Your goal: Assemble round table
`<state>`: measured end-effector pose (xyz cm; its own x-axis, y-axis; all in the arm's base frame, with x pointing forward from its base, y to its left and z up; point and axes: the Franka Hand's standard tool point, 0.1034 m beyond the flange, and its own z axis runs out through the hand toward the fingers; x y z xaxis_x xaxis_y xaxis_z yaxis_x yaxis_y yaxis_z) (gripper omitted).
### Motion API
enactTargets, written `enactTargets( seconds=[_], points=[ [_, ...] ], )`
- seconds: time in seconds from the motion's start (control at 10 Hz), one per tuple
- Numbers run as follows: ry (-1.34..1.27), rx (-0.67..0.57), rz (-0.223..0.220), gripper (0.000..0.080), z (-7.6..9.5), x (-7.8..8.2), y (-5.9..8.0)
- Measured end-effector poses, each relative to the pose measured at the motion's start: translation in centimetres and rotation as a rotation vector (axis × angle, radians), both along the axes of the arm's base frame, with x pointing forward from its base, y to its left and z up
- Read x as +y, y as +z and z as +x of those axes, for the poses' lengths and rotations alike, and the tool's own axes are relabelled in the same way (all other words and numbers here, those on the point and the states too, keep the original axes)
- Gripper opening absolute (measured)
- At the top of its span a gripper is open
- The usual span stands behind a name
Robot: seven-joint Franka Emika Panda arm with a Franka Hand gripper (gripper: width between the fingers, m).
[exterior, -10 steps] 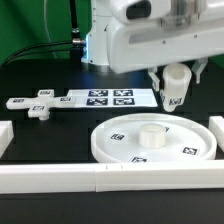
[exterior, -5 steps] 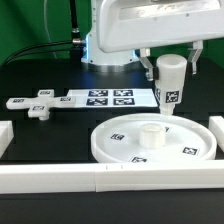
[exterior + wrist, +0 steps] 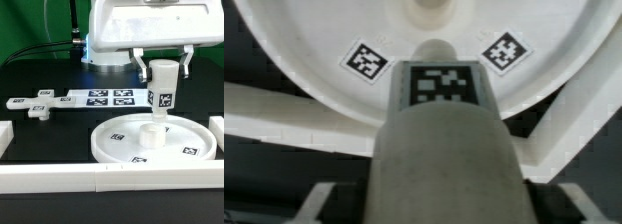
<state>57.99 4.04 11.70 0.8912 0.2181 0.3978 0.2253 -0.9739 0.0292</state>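
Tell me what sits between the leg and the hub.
Nothing: the exterior view shows a bare gap between the leg and the hub below it.

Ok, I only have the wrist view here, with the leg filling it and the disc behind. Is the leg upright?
Observer: Yes, the exterior view shows the leg upright in the gripper, over the disc.
Operator: Seated on the hub?
Observer: Seemingly not; its lower end appears just above the hub.
Operator: And the base piece?
Observer: The base piece lies on the table at the exterior view's left, beside the marker board.
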Motion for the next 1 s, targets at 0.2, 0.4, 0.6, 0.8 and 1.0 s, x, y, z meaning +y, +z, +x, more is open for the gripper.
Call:
enactTargets(
  seconds=[0.2,0.4,0.6,0.8,1.0],
  points=[
    [0.031,0.012,-0.019,0.0409,-0.5,-0.7,-0.6],
    [0.034,0.020,-0.020,0.0409,-0.9,-0.6,-1.0],
    [0.033,0.030,-0.019,0.0409,-1.2,-0.7,-1.7],
    [0.033,0.040,-0.018,0.0409,-1.3,-0.6,-2.3],
    [0.033,0.048,-0.018,0.0409,-1.5,-0.6,-2.8]
  ],
)
